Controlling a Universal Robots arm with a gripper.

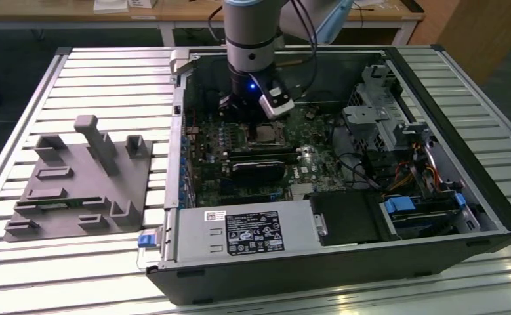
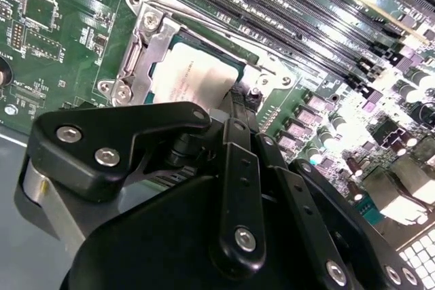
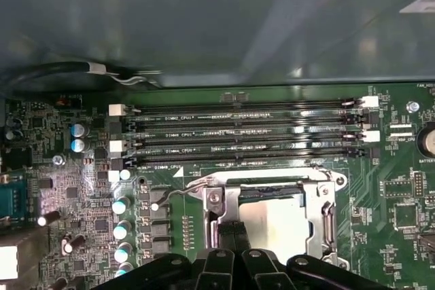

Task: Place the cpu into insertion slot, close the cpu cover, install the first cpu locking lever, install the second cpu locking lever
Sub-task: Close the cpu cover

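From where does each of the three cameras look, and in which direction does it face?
Exterior view: off the arm, raised, looking down into the open computer case; the arm and gripper show.
First wrist view: at the wrist, looking past the gripper at the cpu and memory slots.
Second wrist view: at the wrist, obliquely across the gripper's body towards the cpu cover.
Both wrist views share the gripper, cpu and memory slots.

Arm (image 1: 253, 39) vertical, end effector (image 3: 234, 234) fingertips pressed together
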